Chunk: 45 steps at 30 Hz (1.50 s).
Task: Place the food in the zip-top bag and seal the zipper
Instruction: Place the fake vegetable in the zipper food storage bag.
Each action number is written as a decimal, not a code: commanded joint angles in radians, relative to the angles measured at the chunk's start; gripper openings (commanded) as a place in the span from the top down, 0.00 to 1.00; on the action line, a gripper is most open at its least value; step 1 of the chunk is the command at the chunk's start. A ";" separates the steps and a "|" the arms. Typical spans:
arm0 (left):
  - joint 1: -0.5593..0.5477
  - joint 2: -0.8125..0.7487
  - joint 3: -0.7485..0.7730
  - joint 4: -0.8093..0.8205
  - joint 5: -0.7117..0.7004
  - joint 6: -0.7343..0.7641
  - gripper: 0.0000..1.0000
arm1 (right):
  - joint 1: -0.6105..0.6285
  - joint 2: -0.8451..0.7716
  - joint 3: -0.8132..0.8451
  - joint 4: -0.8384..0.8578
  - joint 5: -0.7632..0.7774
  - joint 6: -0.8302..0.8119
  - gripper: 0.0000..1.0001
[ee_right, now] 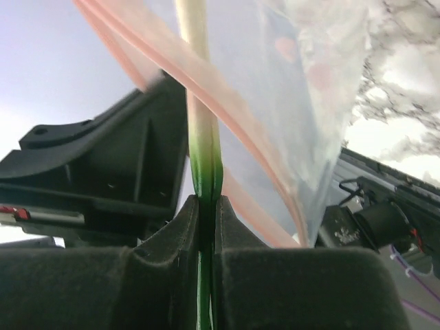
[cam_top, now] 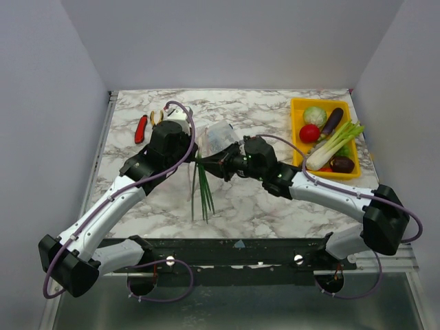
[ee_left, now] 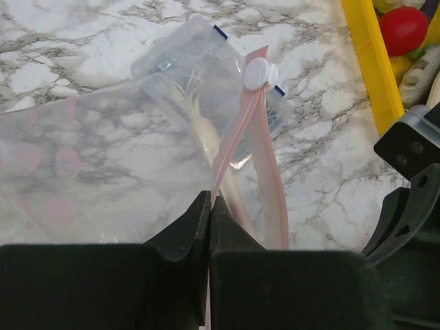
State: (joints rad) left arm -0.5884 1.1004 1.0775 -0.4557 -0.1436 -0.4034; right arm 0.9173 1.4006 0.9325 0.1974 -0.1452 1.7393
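Note:
One piece of the food, a long green onion (ee_right: 205, 162), stands pinched in my right gripper (ee_right: 206, 203). Its white end (ee_left: 200, 122) reaches into the mouth of the clear zip-top bag (ee_left: 103, 158), while its green leaves (cam_top: 203, 189) hang down to the table. My left gripper (ee_left: 210, 199) is shut on the pink zipper (ee_left: 234, 130), holding the bag's mouth up; the white slider (ee_left: 260, 73) sits at the strip's far end. From above, both grippers meet at the bag (cam_top: 221, 134). More food lies in the yellow tray (cam_top: 297, 130): cabbage (cam_top: 315, 115), red fruit (cam_top: 309, 133), dark maroon piece (cam_top: 342, 164).
A red-handled tool (cam_top: 141, 128) and yellow-handled pliers (cam_top: 157, 117) lie at the back left. The yellow tray also shows in the left wrist view (ee_left: 372, 62), close to the right arm's black body (ee_left: 412, 192). Grey walls enclose the marble table (cam_top: 261, 199).

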 commanded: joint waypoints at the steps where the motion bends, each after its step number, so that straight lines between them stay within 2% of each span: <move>1: 0.000 -0.017 -0.003 0.031 0.079 0.012 1.00 | 0.008 0.094 0.175 -0.090 0.052 -0.131 1.00; 9: -0.001 -0.042 -0.005 0.032 0.075 0.015 1.00 | 0.006 0.162 0.207 -0.156 0.084 -0.419 0.93; 17: 0.000 -0.058 -0.005 0.029 0.073 0.018 1.00 | 0.006 0.228 0.392 -0.432 0.089 -0.684 0.93; 19: 0.000 -0.058 -0.008 0.034 0.077 0.017 1.00 | 0.006 0.252 0.449 -0.495 0.116 -0.754 0.88; 22: -0.001 -0.056 -0.007 0.033 0.081 0.015 1.00 | 0.006 0.317 0.561 -0.600 0.138 -0.840 0.71; 25: -0.001 -0.051 -0.007 0.028 0.066 0.014 1.00 | 0.011 0.381 0.668 -0.732 0.112 -0.896 0.65; 30: 0.001 -0.047 0.000 0.014 0.041 0.014 1.00 | 0.038 0.301 0.562 -0.668 0.078 -0.909 0.50; 37: 0.002 -0.034 0.004 0.011 0.048 0.015 1.00 | 0.066 0.240 0.501 -0.683 0.056 -0.934 0.49; 45: 0.001 -0.020 0.007 0.010 0.056 0.020 1.00 | 0.072 0.311 0.544 -0.776 0.033 -1.031 0.49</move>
State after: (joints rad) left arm -0.5846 1.0737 1.0729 -0.4515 -0.1032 -0.3859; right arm 0.9775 1.6783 1.4502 -0.4965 -0.0887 0.7753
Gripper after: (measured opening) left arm 0.009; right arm 0.521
